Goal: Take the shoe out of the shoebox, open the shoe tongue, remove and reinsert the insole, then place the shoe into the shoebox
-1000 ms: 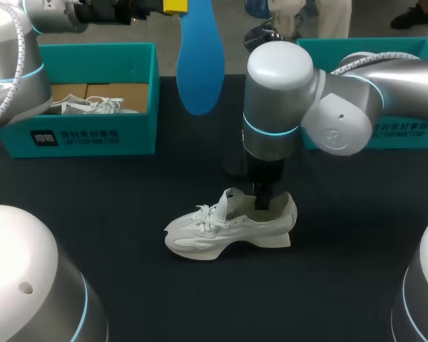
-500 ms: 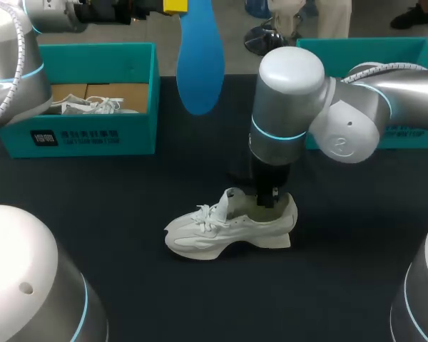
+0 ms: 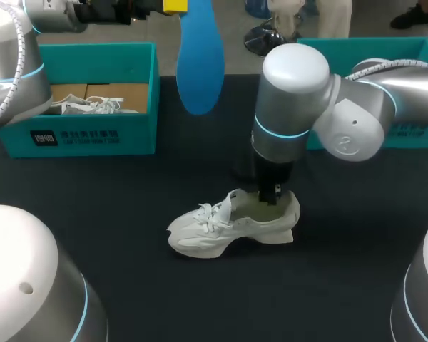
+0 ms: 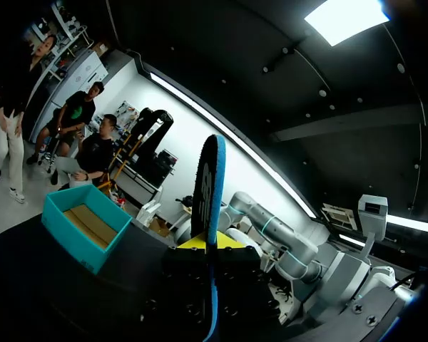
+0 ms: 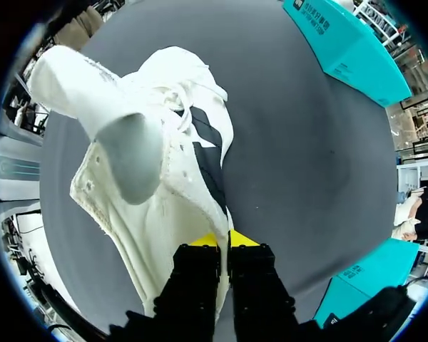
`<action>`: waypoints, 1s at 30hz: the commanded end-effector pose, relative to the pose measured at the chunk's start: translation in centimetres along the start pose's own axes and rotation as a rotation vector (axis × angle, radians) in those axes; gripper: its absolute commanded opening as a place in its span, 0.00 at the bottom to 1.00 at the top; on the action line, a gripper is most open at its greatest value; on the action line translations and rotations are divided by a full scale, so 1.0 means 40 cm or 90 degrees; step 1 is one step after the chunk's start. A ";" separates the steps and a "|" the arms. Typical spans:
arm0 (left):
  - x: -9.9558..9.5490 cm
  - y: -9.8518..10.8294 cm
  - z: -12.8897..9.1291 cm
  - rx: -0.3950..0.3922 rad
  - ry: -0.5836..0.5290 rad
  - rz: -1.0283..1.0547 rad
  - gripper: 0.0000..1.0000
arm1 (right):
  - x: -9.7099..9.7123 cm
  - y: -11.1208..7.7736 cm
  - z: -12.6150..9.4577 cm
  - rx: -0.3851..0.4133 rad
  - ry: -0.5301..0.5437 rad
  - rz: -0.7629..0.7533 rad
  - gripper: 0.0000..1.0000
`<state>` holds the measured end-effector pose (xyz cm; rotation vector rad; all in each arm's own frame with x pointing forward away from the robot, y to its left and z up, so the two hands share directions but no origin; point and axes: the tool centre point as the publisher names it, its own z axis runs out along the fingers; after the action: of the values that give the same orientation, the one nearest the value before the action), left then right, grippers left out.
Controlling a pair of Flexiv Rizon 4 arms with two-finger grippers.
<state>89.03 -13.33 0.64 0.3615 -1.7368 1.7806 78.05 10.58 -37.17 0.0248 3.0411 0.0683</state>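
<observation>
The right arm has swung a little farther away from the left shoebox, its big elbow joint moving with it. The right gripper, clamped on the heel collar of the white shoe, has dragged the shoe slightly away from that box too.

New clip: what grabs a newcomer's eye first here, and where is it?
The flat blue insole stands out first: the left claw holds it upright, high over the far side of the dark table. Next comes the white lace-up sneaker mid-table, its heel collar pinched by the right claw.
</observation>
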 end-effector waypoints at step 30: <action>-0.001 0.000 -0.001 -0.001 0.001 0.000 0.00 | -0.058 -0.060 -0.188 -0.058 0.116 -0.030 0.00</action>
<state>89.03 -13.32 0.64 0.3615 -1.7368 1.7804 79.15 7.76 -29.39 -0.0588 3.1974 0.2131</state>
